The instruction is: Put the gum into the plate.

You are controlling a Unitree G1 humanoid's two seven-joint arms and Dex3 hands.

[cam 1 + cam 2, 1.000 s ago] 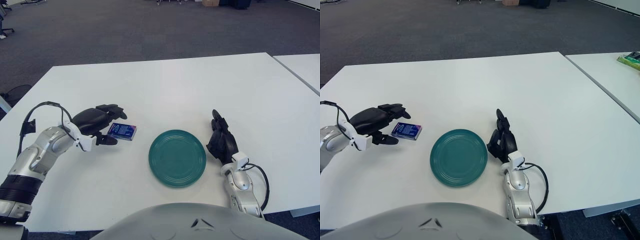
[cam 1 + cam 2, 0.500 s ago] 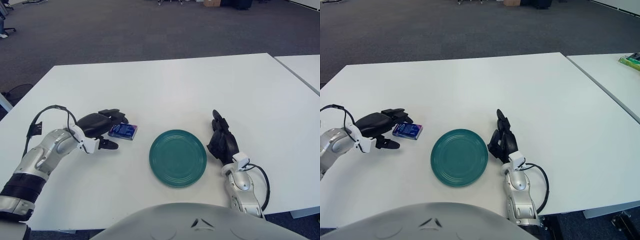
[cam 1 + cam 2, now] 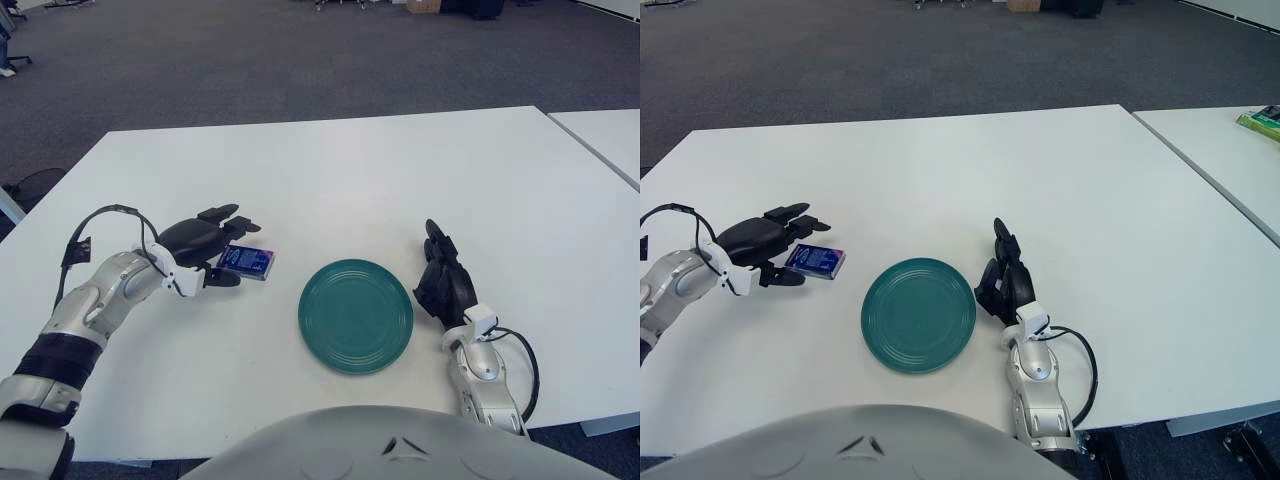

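A small blue gum pack lies flat on the white table, left of the round green plate. My left hand is at the pack's left end, open: its upper fingers spread above and behind the pack, and its thumb sits low by the pack's near left corner. I cannot tell whether the hand touches the pack. The plate holds nothing. My right hand shows just right of the plate, fingers stretched out and holding nothing.
A second white table stands to the right across a narrow gap, with a green object on its far edge. Dark carpet lies beyond the table. My own torso fills the bottom edge of both views.
The left hand's fingers have lifted and spread wider at the gum pack's left end, after dipping low half a second ago. The pack, plate and right hand have not moved.
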